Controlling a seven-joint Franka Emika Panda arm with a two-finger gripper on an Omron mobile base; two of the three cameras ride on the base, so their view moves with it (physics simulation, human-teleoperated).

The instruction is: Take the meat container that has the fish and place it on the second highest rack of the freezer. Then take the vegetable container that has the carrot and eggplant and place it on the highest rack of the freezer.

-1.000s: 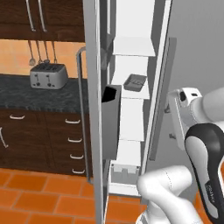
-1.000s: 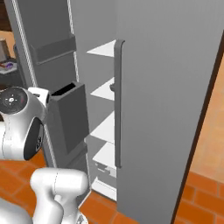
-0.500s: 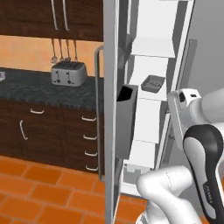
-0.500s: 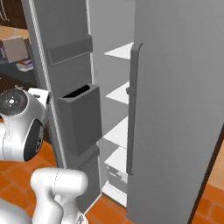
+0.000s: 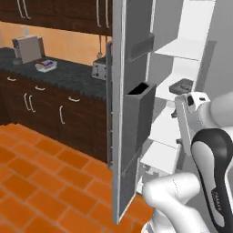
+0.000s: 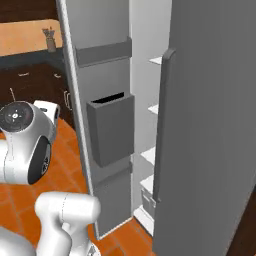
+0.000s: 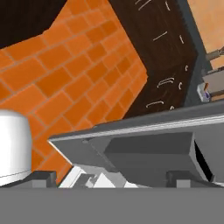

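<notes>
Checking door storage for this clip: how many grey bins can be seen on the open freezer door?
3: an upper bin, a deep open-topped middle bin, and a lower bin near the floor. Others above the frame may be hidden.

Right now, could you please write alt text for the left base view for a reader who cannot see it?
An open freezer door with grey bins stands mid-picture, white shelves behind it, one bearing a dark container. The white arm rises at lower right; dark wood cabinets line the left.

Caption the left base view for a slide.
Freezer door stands open beside white shelves, one holding a dark container, with a toaster on the dark counter.
</notes>
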